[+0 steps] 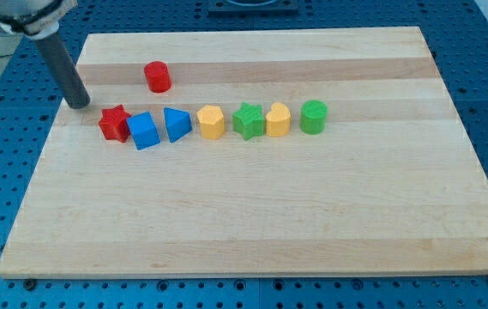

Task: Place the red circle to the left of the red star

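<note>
Beyond red star (pixel 115 123), red circle (pixel 158 76) stands upright, a short cylinder.

Text on bench (pixel 252 215): none legible.
Markings on blocks: none seen, though the small faces may hide fine print.
Numbers, signs: none.

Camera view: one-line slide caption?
My tip rests left of the red star; the red circle sits above the block row.

My rod leans down from eleven o'clock, its mount cut off by the frame; my tip (pixel 80 105) rests low at ten o'clock, touching nothing.
</note>
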Available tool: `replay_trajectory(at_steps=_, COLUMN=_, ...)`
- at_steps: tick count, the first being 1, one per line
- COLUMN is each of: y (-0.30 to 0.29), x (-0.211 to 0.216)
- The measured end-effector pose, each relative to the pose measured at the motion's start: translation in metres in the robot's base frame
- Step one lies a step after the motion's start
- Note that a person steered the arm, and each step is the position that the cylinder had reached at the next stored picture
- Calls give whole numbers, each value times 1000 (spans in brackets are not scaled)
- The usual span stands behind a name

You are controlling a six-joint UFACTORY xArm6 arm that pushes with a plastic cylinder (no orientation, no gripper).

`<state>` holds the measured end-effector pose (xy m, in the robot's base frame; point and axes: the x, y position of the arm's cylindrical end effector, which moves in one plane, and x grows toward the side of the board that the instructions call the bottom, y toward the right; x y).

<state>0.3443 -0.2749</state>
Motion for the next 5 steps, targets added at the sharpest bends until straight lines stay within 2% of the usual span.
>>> replay_trajectory(at_steps=1, y=14, x=-55)
replay_trajectory(at_steps=2, y=92, x=-99)
replay_trajectory(at_steps=3, y=170, x=-102)
replay_trajectory(at_steps=4, y=185, x=-80)
replay_trajectory(at_steps=5, y=168, x=-68)
